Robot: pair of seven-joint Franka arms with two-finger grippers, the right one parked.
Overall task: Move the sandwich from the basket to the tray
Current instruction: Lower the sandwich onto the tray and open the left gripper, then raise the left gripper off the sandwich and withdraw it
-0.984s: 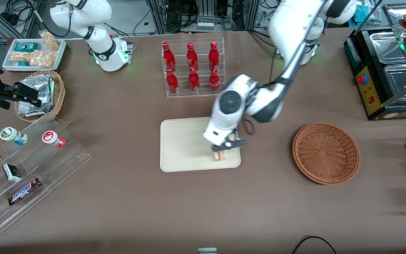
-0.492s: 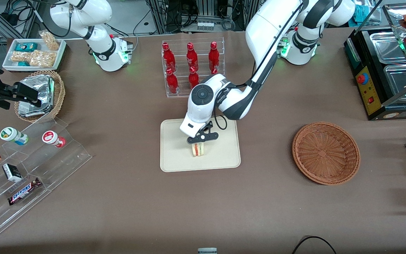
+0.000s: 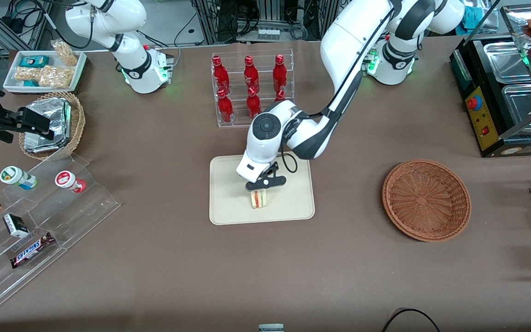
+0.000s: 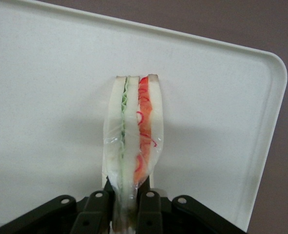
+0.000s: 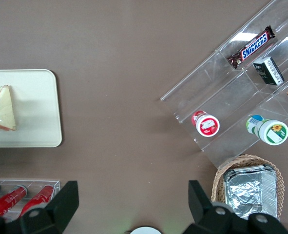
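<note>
The left arm's black two-finger gripper (image 3: 262, 186) is now settling over the middle of the flat cream-beige rectangular tray (image 3: 228, 212), having swung in from the tray corner nearest the basket over the last second. Its jaws are pinching tight on the small triangular sandwich (image 3: 259, 198) of pale bread with red and green filling, holding it upright on the tray or just above it. The round reddish-brown wicker basket (image 3: 426, 199) is sitting empty, so only the release looks left.
</note>
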